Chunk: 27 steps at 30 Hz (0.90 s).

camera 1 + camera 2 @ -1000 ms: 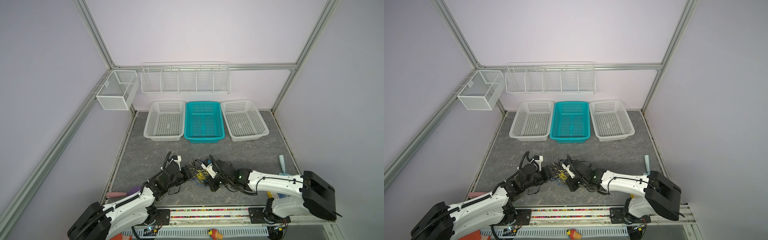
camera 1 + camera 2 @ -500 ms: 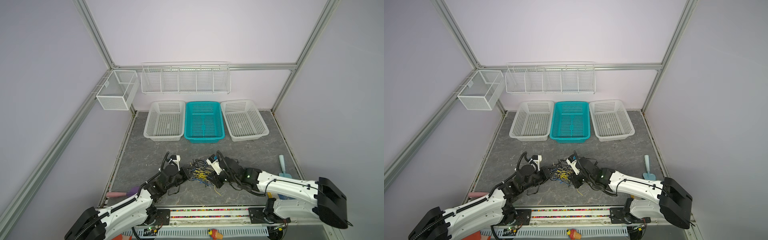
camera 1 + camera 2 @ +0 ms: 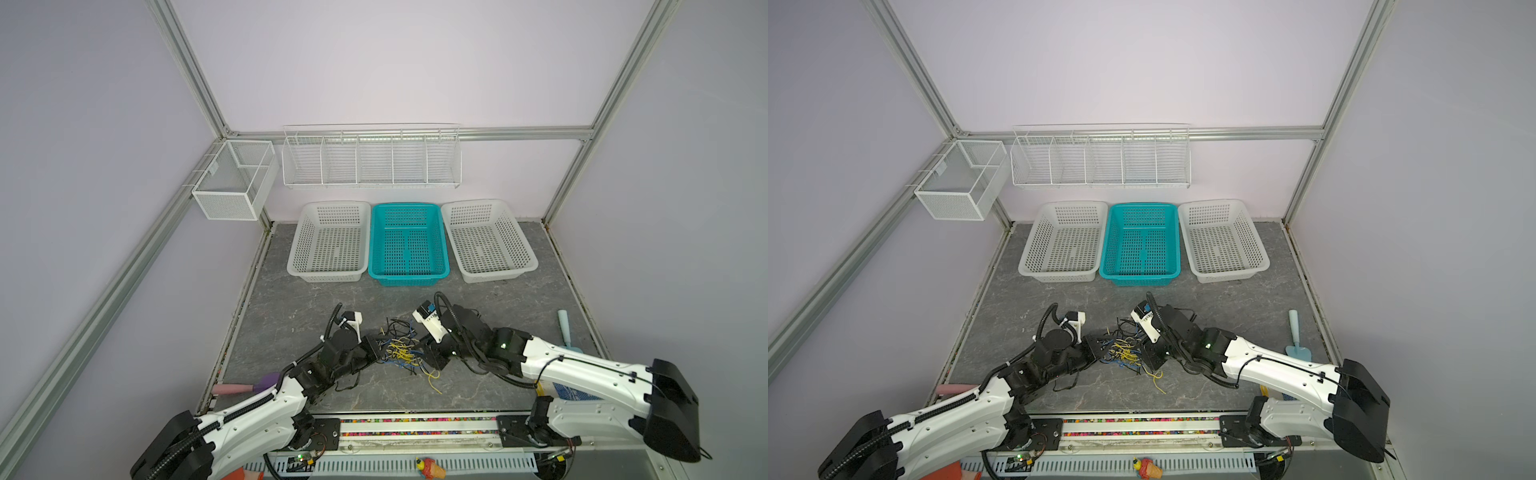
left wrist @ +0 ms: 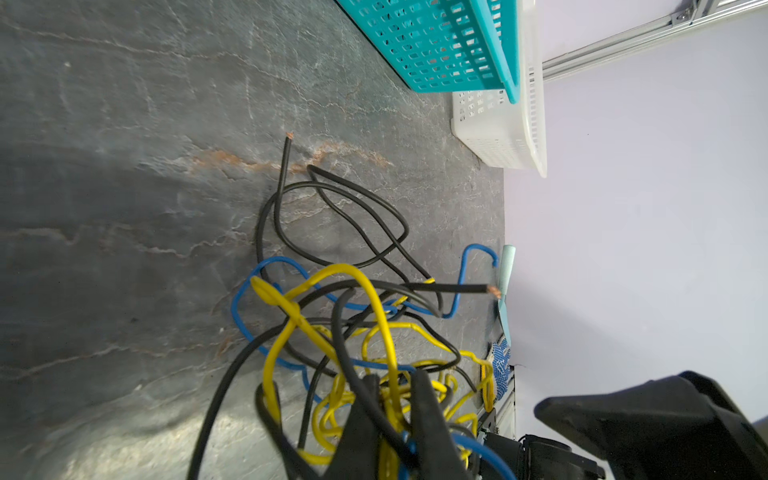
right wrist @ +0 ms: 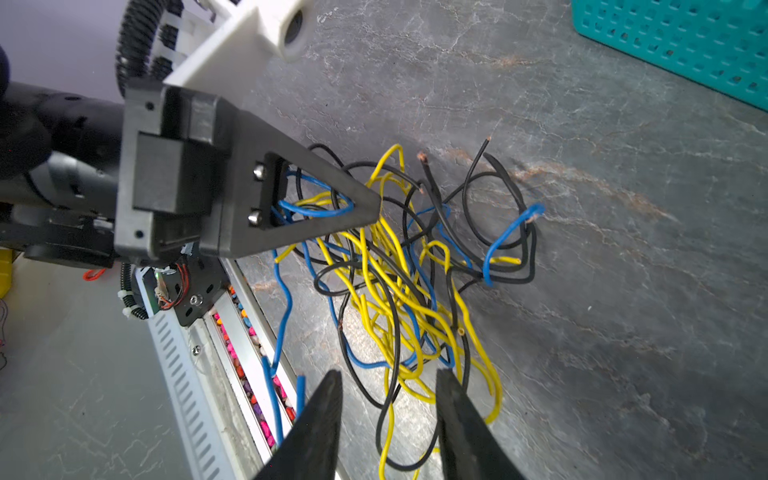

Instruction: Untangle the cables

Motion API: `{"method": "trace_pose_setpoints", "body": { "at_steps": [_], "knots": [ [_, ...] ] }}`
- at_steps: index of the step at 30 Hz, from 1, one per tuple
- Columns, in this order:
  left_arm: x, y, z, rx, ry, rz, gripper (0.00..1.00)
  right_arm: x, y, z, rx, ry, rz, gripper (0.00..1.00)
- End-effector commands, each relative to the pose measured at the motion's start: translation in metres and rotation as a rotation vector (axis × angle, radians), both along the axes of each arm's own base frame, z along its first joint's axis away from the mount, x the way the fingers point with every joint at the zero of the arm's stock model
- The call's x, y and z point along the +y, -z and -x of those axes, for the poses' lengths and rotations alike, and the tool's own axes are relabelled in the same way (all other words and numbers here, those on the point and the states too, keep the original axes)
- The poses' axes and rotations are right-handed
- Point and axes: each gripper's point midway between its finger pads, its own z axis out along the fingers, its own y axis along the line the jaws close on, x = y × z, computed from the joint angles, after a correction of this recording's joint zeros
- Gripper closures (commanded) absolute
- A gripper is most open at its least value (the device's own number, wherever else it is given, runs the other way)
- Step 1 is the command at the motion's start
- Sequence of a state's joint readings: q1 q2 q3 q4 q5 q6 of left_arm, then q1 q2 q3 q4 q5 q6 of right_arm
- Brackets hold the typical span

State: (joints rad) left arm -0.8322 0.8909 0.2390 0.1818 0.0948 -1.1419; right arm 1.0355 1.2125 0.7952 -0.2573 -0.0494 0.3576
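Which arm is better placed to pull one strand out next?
Right, probably. The right fingers stand open at the edge of the cables, gripping nothing, free to pick a strand; the left fingers are clamped on the tangle, anchoring it.

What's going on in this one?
Two robot arms face a tangle of yellow, black and blue cables on the table. The left fingers are pinched shut on strands of it; the right fingers stand open at its other side, gripping nothing. The cables are not yet separated.
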Motion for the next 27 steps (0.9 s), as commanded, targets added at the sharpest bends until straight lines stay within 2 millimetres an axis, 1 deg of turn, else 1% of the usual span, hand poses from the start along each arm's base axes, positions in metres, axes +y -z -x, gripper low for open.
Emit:
{"method": "trace_pose_setpoints", "body": {
  "at_steps": [1, 3, 4, 5, 7, 8, 10, 13, 15, 18, 21, 26, 27],
  "knots": [
    [-0.005, -0.016, -0.007, -0.041, 0.001, 0.012, 0.86, 0.012, -0.003, -0.002, -0.003, -0.034, -0.004, 0.59],
    [-0.004, -0.014, -0.007, -0.039, -0.002, -0.002, 0.87, 0.015, 0.002, 0.001, 0.032, -0.048, 0.03, 0.59],
    [-0.002, -0.015, -0.008, -0.042, -0.008, -0.011, 0.87, 0.018, -0.008, 0.0, 0.025, -0.049, 0.03, 0.59],
    [0.0, -0.015, -0.008, -0.042, -0.015, -0.021, 0.87, 0.016, -0.008, 0.002, 0.02, -0.048, 0.033, 0.58],
    [0.007, -0.013, -0.009, -0.041, -0.039, -0.051, 0.87, 0.006, -0.013, 0.004, 0.003, -0.029, 0.016, 0.57],
    [0.011, -0.013, -0.009, -0.043, -0.053, -0.071, 0.87, -0.002, -0.012, 0.007, -0.003, -0.02, 0.019, 0.55],
    [0.019, -0.014, -0.011, -0.051, -0.086, -0.097, 0.86, -0.016, -0.022, 0.009, -0.03, -0.006, 0.007, 0.51],
    [0.023, -0.016, -0.015, -0.093, -0.097, -0.122, 0.84, -0.035, -0.037, 0.009, -0.071, 0.035, 0.009, 0.47],
    [0.02, -0.022, -0.016, -0.113, -0.081, -0.123, 0.82, -0.038, -0.042, 0.009, -0.094, 0.035, -0.011, 0.44],
    [0.013, -0.03, -0.017, -0.13, -0.053, -0.115, 0.79, -0.031, -0.04, 0.009, -0.093, 0.019, -0.027, 0.43],
    [0.003, -0.036, -0.018, -0.138, -0.019, -0.096, 0.78, -0.016, -0.038, 0.009, -0.063, -0.011, -0.026, 0.44],
    [-0.008, -0.04, -0.017, -0.136, 0.025, -0.076, 0.75, 0.008, -0.027, -0.005, -0.077, -0.016, -0.011, 0.47],
    [-0.009, -0.04, -0.017, -0.135, 0.029, -0.068, 0.74, 0.011, -0.02, -0.007, -0.074, -0.019, 0.004, 0.47]
  ]
}}
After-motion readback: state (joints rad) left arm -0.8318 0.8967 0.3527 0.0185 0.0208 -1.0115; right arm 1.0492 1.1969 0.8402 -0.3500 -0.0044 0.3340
